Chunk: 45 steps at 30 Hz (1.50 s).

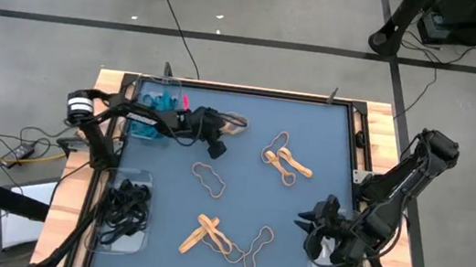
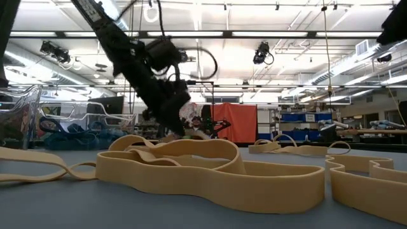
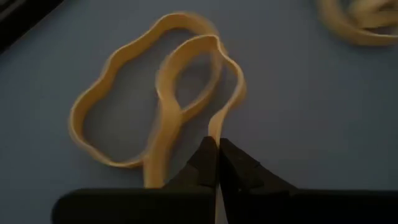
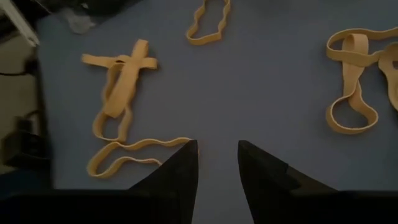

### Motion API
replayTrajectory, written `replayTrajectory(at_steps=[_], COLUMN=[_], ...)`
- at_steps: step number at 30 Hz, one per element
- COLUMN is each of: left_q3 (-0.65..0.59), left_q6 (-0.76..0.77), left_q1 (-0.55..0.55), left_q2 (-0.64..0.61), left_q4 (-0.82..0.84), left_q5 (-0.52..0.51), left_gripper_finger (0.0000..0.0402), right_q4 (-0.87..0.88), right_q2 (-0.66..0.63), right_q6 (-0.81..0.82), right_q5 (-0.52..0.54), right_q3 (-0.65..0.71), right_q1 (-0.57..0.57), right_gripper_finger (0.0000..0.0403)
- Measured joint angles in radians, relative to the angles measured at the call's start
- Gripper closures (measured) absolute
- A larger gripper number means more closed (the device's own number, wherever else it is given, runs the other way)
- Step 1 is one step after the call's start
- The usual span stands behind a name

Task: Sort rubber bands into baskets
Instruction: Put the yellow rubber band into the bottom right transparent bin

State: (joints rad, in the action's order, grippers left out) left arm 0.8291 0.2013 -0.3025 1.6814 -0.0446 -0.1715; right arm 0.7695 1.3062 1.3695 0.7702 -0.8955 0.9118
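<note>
Near table's back-left, left gripper [image 3: 217, 163] clamped on tan rubber band [image 3: 161, 106]; right gripper [image 4: 217, 163] parted, moving; no legible writing.

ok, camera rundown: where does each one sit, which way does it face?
High: overhead, straight down; both arms, left gripper, right gripper.
Low: table height, level across; left arm above tan bands.
Left wrist: past own shut gripper pinching a tan band.
Right wrist: past own open gripper at the blue mat.
Shared: high and right wrist both show the crossed tan bands.
</note>
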Motion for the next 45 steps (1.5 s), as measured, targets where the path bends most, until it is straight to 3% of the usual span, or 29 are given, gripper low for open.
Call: replayTrajectory(at_steps=[4,8,12,19,23,27,36,45], left_q3=[0.000,0.000,0.000,0.000,0.001,0.001,0.001,0.001], left_q6=[-0.014,-0.009,0.014,0.022,0.020,0.015,0.012,-0.014], left_q1=[0.092,0.225,0.366,0.559,0.633,0.686,0.739,0.739], left_q2=[-0.068,-0.110,-0.123,-0.122,-0.123,-0.123,-0.122,-0.119], left_q4=[0.021,0.009,-0.006,-0.114,-0.165,-0.185,-0.255,-0.327], left_q5=[-0.001,-0.008,-0.028,-0.053,-0.052,-0.054,-0.064,-0.070], left_gripper_finger=[0.0397,0.0397,0.0397,0.0397,0.0397,0.0397,0.0397,0.0397], right_q4=[-0.021,-0.103,-0.288,-0.774,-0.952,-1.056,-1.103,-1.120], right_q2=[0.072,0.139,0.192,0.316,0.399,0.439,0.444,0.444], right_q6=[-0.014,-0.131,-0.374,-0.893,-1.055,-1.139,-1.145,-1.136], right_q5=[0.019,0.038,0.041,0.041,0.050,0.052,-0.028,-0.064], right_q3=[0.000,0.000,0.001,0.001,0.001,0.001,0.001,0.001], right_q1=[-0.036,-0.089,-0.156,-0.260,-0.312,-0.346,-0.367,-0.392], right_gripper_finger=[0.0277,0.0277,0.0277,0.0271,0.0257,0.0235,0.0189,0.0210])
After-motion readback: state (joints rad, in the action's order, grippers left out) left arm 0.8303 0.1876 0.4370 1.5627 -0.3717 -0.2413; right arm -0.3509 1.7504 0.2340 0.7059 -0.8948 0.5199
